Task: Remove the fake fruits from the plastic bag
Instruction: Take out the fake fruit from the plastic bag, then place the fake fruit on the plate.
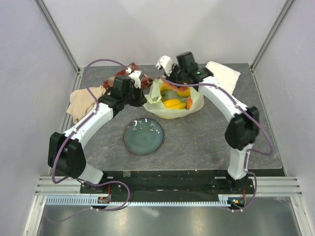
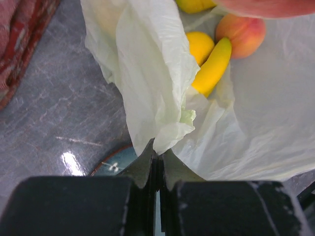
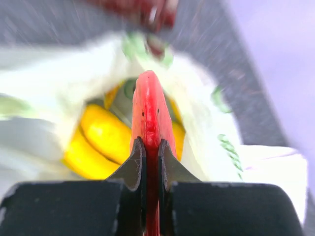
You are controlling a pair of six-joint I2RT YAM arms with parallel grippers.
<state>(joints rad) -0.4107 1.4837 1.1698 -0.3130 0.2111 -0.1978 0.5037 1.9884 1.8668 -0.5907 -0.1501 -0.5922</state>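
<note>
L gripper point(image 2: 158, 153) pinches thin, floppy bag point(image 2: 147, 73) rim at 9 o'clock; R gripper point(image 3: 151, 147) clamps prob. slick, rigid, light melon slice point(image 3: 149, 105) edge-on.

Right gripper point(image 3: 150, 145) jaws are clamped on the watermelon slice point(image 3: 149, 105). The slice is edge-on, red, with dark seed dots, and sticks up past the fingertips. The plastic bag point(image 3: 204, 123) is open behind it, pale with green print on the right side. Yellow fruits point(image 3: 101, 135) sit inside, left of the slice, with an orange bit just right of it. White towel point(image 3: 275, 169) lower right. Grey table point(image 3: 238, 59) beyond. Blurred red object point(image 3: 142, 10) at the top edge, can't identify.
</note>
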